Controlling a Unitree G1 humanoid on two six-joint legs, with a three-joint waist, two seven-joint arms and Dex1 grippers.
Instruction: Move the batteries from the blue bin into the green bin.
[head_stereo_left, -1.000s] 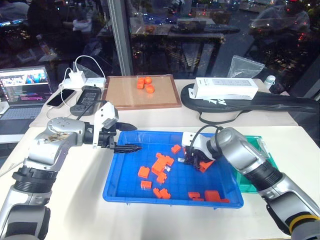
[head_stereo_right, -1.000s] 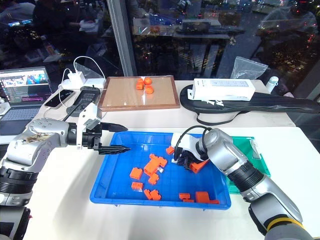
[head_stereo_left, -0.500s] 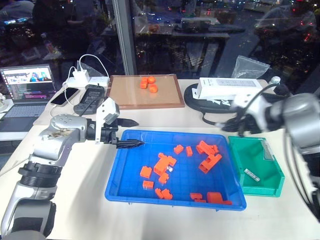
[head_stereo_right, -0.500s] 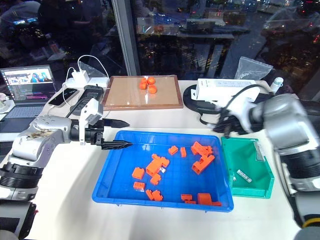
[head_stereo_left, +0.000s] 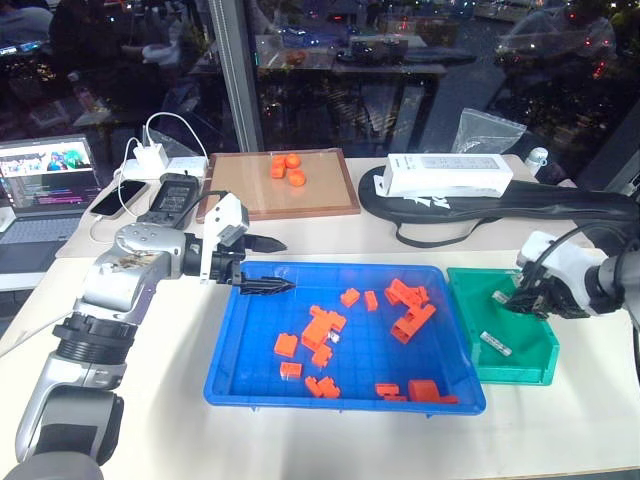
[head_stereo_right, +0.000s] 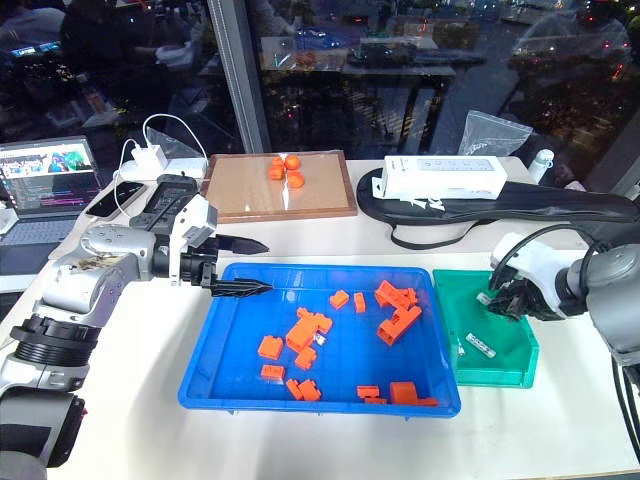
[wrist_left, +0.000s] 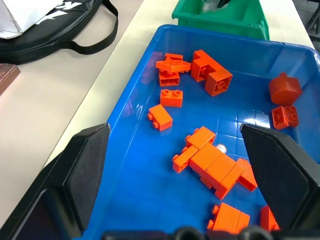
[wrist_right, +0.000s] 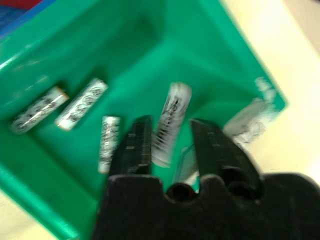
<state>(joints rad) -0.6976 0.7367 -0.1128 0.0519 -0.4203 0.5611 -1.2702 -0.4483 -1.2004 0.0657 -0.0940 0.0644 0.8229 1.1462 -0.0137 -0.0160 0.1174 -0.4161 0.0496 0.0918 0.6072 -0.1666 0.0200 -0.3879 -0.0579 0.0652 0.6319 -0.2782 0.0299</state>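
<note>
Night-dark glass wall (head_stereo_left: 400, 80) behind a cream bench (head_stereo_left: 150, 400), full of city lights and reflections. Dark window post (head_stereo_left: 232, 70) left of centre. Laptop (head_stereo_left: 45, 180) lit up at the far left, white charger and cables (head_stereo_left: 155, 155) next to it.

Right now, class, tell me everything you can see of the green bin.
The green bin is a small, deep, rectangular tub of glossy teal-green plastic, standing upright on the pale table close beside the blue bin. Several slim silver batteries with dark markings lie inside on its floor. The right gripper hangs over its opening with its fingers parted and another battery between them; whether they touch it is unclear.
</note>
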